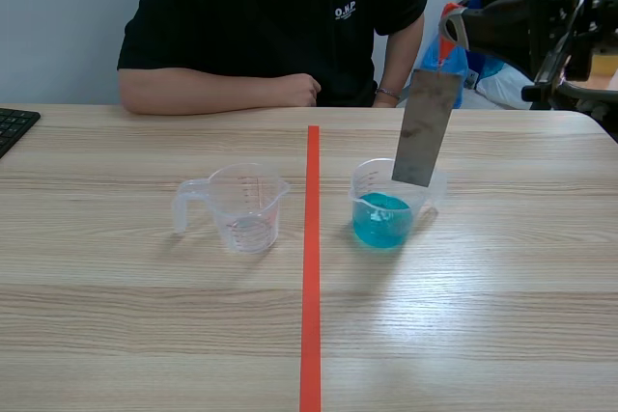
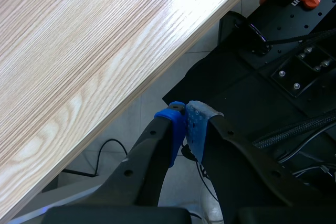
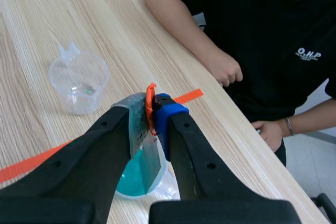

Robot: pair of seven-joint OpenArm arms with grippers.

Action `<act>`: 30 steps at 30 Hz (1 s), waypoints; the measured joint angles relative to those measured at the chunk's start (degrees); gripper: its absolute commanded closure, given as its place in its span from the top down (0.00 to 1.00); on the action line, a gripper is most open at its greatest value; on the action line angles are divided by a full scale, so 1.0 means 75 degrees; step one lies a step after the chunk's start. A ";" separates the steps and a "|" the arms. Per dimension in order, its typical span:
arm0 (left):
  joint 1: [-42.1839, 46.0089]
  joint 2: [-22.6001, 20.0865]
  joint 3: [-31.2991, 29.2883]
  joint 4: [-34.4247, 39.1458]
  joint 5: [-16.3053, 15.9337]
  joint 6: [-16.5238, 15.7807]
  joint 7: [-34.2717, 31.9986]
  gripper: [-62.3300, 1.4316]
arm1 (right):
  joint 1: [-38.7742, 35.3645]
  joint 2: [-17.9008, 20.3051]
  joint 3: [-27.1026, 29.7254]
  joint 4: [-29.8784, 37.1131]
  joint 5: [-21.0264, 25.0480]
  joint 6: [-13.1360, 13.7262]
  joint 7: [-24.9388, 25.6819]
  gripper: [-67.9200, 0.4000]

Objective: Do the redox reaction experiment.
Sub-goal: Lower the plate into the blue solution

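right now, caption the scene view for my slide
Right pincer holds a metal strip over the cup of blue liquid, empty measuring cup apart.

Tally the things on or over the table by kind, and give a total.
Clear measuring cups: 2, one empty, one with blue liquid
Metal strip: 1, clamped in the right arm's jaws
Keyboard: 1, only a corner in view
Total: 4

Bright blue liquid point(image 1: 380, 224) in a clear cup point(image 1: 359, 183), dull grey strip point(image 1: 426, 127), other cup point(image 1: 247, 206) clear too, pale wood-grain table point(image 1: 483, 315), black shirt point(image 1: 270, 16).
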 measured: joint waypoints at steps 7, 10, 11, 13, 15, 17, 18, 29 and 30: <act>0.0000 0.0000 0.0000 0.0000 0.0000 -0.0003 0.0000 0.07 | 0.0076 0.0000 0.0606 0.0000 0.0347 0.0000 0.0015 0.02; 0.0000 0.0000 0.0000 0.0000 0.0000 -0.0003 0.0000 0.07 | 0.0166 0.0020 0.0682 0.0003 0.0437 -0.0003 0.0012 0.02; 0.0000 0.0000 0.0000 0.0000 0.0000 -0.0003 0.0000 0.07 | 0.0181 0.0041 0.0682 0.0009 0.0519 -0.0003 0.0015 0.02; 0.0000 0.0000 0.0000 0.0000 0.0000 -0.0003 0.0000 0.07 | 0.0178 0.0105 0.0682 0.0052 0.0679 -0.0003 0.0012 0.02; 0.0000 0.0000 0.0000 0.0000 0.0000 -0.0003 0.0000 0.07 | 0.0178 0.0175 0.0682 0.0137 0.0740 -0.0003 0.0012 0.02; 0.0000 0.0000 0.0000 0.0000 0.0000 -0.0003 0.0000 0.07 | 0.0181 0.0175 0.0685 0.0227 0.0752 -0.0003 0.0012 0.02; 0.0000 0.0000 0.0000 0.0000 0.0000 -0.0003 0.0000 0.07 | 0.0181 0.0172 0.0685 0.0259 0.0752 -0.0003 0.0012 0.02; 0.0000 0.0000 0.0000 0.0000 0.0000 -0.0003 0.0000 0.07 | 0.0181 0.0172 0.0685 0.0297 0.0752 -0.0003 0.0012 0.02; 0.0000 0.0000 0.0000 0.0000 0.0000 -0.0003 0.0000 0.07 | 0.0181 0.0172 0.0685 0.0297 0.0752 -0.0003 0.0012 0.02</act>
